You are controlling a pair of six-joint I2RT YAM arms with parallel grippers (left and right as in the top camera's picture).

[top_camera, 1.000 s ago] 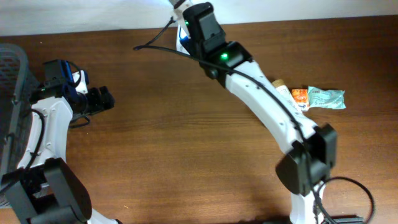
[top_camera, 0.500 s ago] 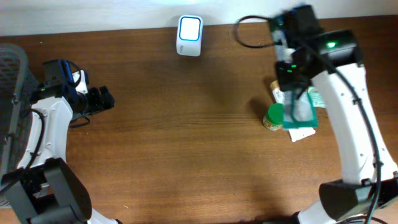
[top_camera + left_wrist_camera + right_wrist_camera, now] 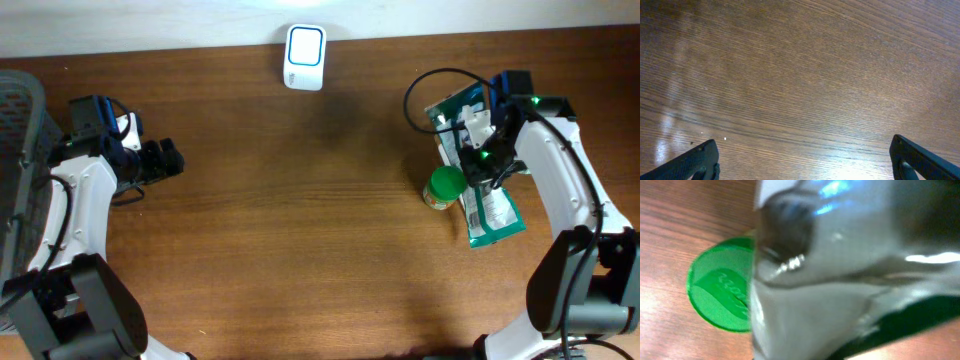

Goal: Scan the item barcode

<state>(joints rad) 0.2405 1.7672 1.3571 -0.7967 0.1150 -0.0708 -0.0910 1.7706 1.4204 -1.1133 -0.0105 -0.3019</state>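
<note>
**Desk inventory: barcode-scanning station, two arms**

1. Wooden desk point(image 3: 300, 220). All the items below are carried on it, and its grain is seen in the left wrist view.
2. Barcode scanner point(image 3: 304, 57). A white unit with a lit blue-white face, stood at the far edge of the desk, a little left of its middle. It is well apart from both arms.
3. Foil pouch point(image 3: 492, 210). The item to be scanned, teal and silver, is found to the right of the middle of the desk. Its middle is covered by the right gripper point(image 3: 485, 160). In the right wrist view the pouch point(image 3: 840, 280) fills most of the frame, blurred, and overlaps the green lid.
4. Green-lidded jar point(image 3: 443, 187). It is stood just beside the pouch on its left side; its lid point(image 3: 715, 297) is partly hidden behind the foil.
5. Green packet point(image 3: 452, 105). It is laid beneath the right arm.
6. Wire basket point(image 3: 18, 110). It is placed at the left edge of the desk.
7. Left gripper point(image 3: 168, 158) point(image 3: 807, 162). It is held near the left edge of the desk with its fingers spread wide and nothing between them.
8. Right gripper. Its fingers are all but shut on the pouch; whether they are starting to open cannot be told.
</note>
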